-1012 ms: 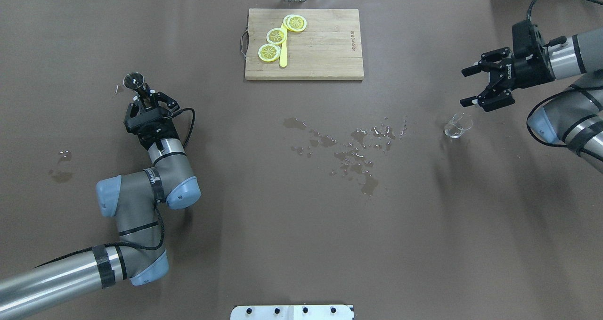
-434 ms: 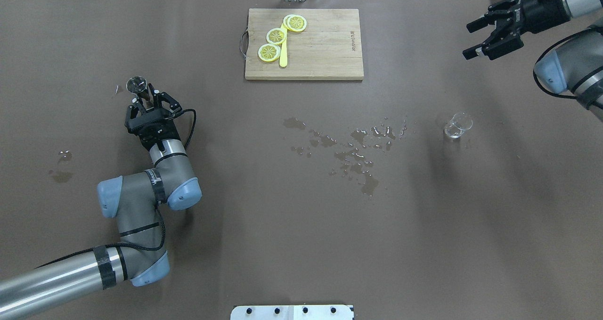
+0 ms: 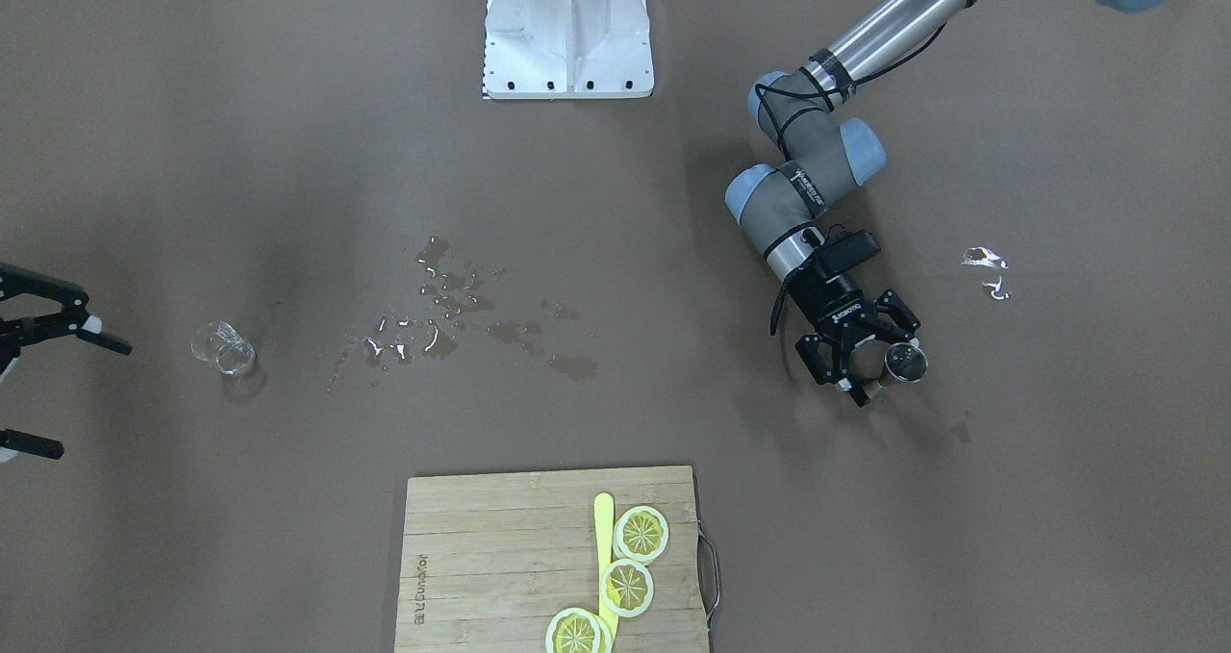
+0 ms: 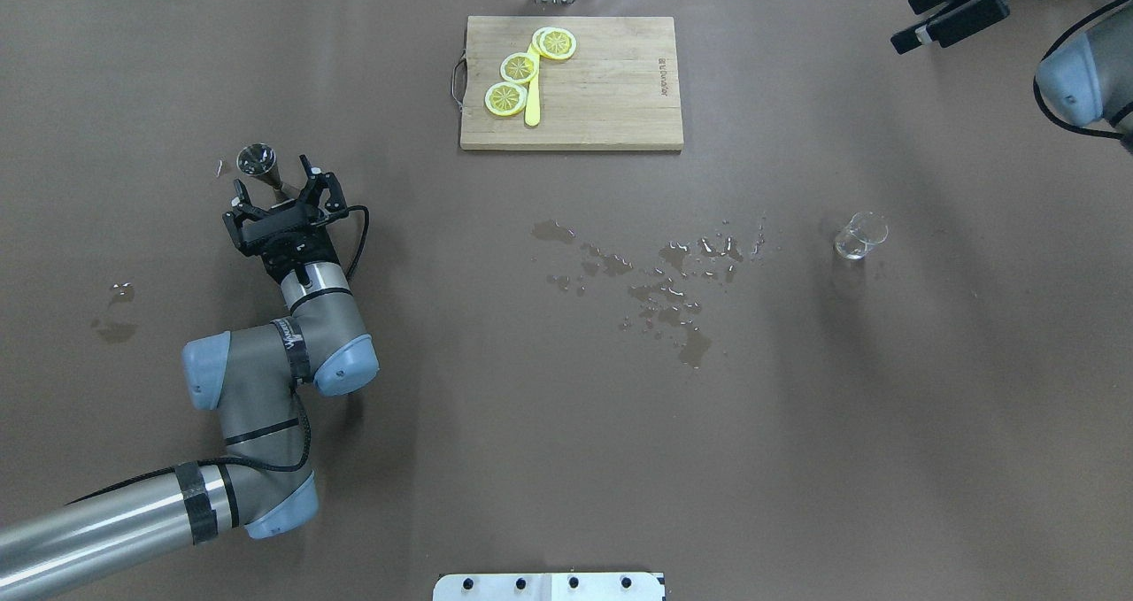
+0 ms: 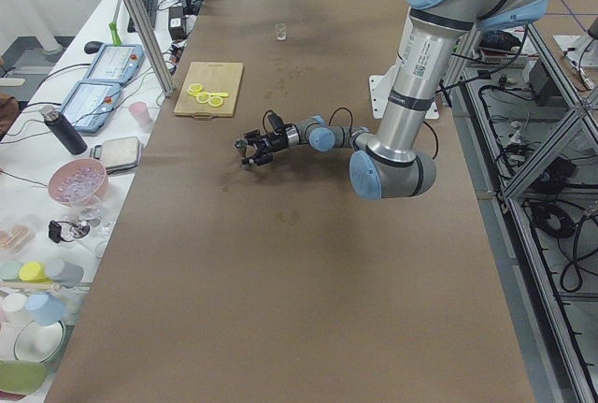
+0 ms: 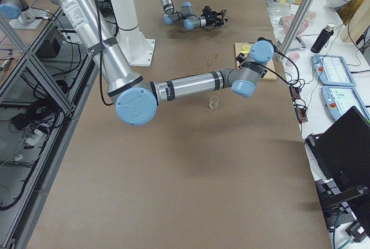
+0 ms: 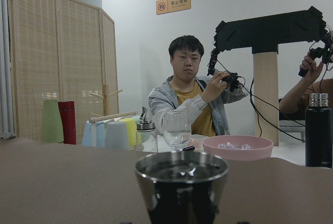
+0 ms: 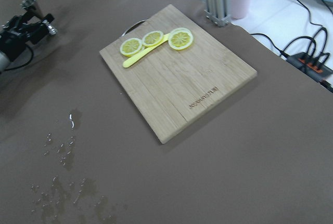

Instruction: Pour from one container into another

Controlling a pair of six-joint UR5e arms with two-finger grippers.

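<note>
Steel hourglass jigger [image 4: 256, 156] stands upright on matte brown mat [image 4: 531, 424], L side, btw spread fingers of L gripper [image 4: 274, 185]; contact unclear. L wrist cam alone shows its shiny rim, dark inside. Clear glass cup [image 4: 860, 235] upright R side, well apart from R gripper [image 4: 905, 26], fingers wide.

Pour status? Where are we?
Looks done: jigger and glass both stand upright on the table, with a spill between them. In hand: nothing. The left pincer is open at the jigger, the right pincer open at the far corner. Left: probably just pulling the left arm clear. Glass fill unreadable.
</note>
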